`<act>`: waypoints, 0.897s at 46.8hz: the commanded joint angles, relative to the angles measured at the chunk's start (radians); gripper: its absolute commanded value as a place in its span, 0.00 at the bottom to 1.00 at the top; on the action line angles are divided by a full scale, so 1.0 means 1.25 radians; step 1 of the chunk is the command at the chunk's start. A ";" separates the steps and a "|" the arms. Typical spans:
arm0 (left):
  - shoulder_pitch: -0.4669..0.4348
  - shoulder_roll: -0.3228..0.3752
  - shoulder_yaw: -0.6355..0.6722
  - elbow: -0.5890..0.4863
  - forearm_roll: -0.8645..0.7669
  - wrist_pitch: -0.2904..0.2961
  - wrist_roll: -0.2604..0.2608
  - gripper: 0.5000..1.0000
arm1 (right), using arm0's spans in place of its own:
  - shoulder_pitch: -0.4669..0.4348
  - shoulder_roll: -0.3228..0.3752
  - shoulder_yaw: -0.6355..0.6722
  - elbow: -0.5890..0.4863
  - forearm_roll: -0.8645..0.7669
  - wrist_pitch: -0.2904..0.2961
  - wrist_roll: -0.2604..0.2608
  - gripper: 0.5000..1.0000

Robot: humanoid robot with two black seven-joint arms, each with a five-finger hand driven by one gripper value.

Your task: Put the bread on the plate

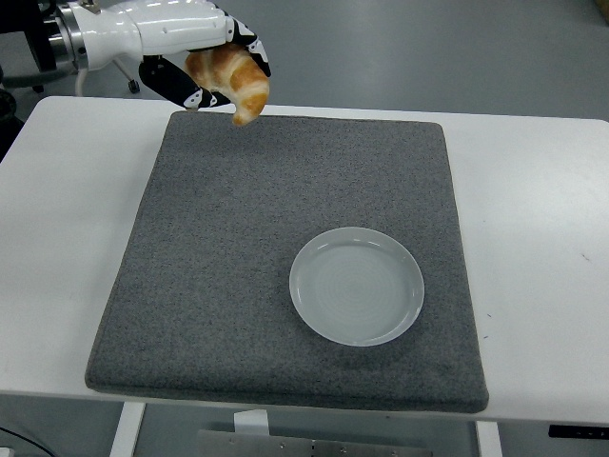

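A golden-brown croissant [234, 80] hangs high in the picture's upper left, over the far left corner of the grey mat [238, 248]. My left hand [205, 67], white-backed with black fingers, is shut on it from the left. The pale round plate [357, 285] lies bare on the mat's right half, well below and to the right of the bread. My right arm does not show.
The mat covers most of the white table [542, 238]. A small clear object [219, 86] lies on the floor just beyond the table's far edge, hidden now behind the croissant. A chair base [114, 71] stands at the upper left.
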 commanded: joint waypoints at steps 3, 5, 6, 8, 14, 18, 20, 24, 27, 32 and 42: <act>-0.045 -0.002 -0.001 -0.001 -0.003 -0.014 -0.003 0.00 | 0.000 0.000 0.000 0.000 0.000 0.000 0.000 0.86; -0.061 -0.006 -0.001 -0.006 -0.008 -0.017 -0.003 0.00 | 0.000 0.000 0.000 0.000 0.000 0.000 0.000 0.86; -0.068 -0.007 -0.001 -0.007 -0.010 -0.017 -0.003 0.00 | 0.000 0.000 0.000 0.000 0.000 0.000 0.000 0.86; -0.082 -0.010 0.000 -0.010 -0.016 -0.018 -0.004 0.00 | 0.000 0.000 0.000 0.000 0.000 0.000 0.000 0.86; -0.103 -0.044 -0.001 -0.013 -0.035 -0.017 -0.006 0.00 | 0.000 0.000 0.000 0.000 0.000 0.000 0.000 0.86; -0.108 -0.063 -0.018 -0.013 -0.040 -0.017 -0.006 0.00 | 0.000 0.000 -0.001 0.000 0.000 0.000 0.000 0.86; -0.108 -0.072 -0.030 -0.013 -0.040 -0.017 -0.006 0.00 | 0.000 0.000 -0.001 0.000 0.000 0.000 0.000 0.86; -0.108 -0.101 -0.038 -0.013 -0.041 -0.015 -0.006 0.00 | 0.000 0.000 -0.001 0.000 0.000 0.000 0.000 0.86; -0.108 -0.117 -0.043 -0.013 -0.043 -0.015 -0.006 0.00 | 0.000 0.000 0.000 0.000 0.000 0.000 0.000 0.86; -0.106 -0.148 -0.048 -0.013 -0.047 -0.014 -0.007 0.00 | 0.000 0.000 0.000 0.000 0.000 0.000 0.000 0.86; -0.094 -0.222 -0.045 -0.012 -0.047 -0.010 -0.015 0.00 | 0.000 0.000 0.000 0.000 0.000 0.000 0.000 0.86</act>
